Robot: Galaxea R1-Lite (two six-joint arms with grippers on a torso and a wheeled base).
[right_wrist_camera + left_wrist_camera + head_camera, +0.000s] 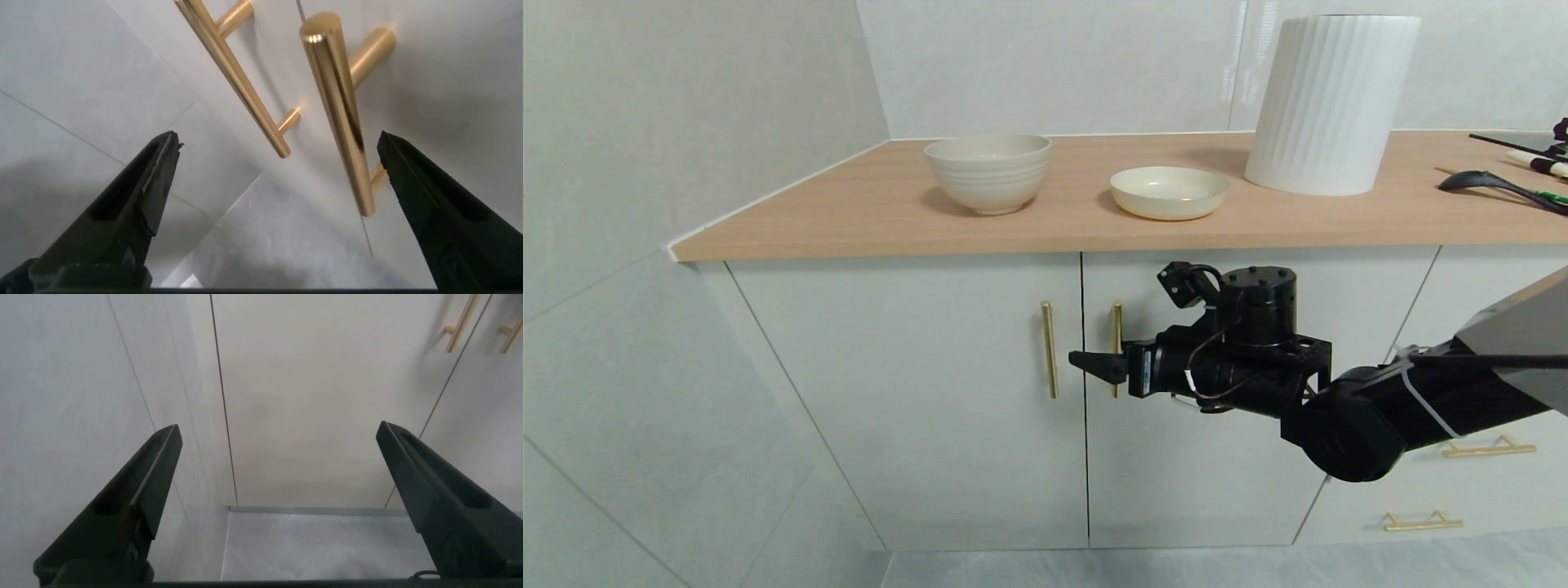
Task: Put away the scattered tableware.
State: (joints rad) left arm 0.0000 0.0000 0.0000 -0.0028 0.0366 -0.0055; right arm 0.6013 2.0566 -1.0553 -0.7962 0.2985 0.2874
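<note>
A deep cream bowl and a shallow cream dish stand on the wooden countertop. Below it are two pale cabinet doors with upright gold handles, the left one and the right one. My right gripper hovers in front of the doors at the right handle's height. In the right wrist view this gripper is open, and the right handle lies just ahead between its fingers, untouched. My left gripper is open and holds nothing, low beside the cabinet front.
A tall white ribbed container stands at the back right of the counter. Dark utensils lie at its far right. Drawers with gold pulls sit to the right of the doors. A tiled wall closes the left side.
</note>
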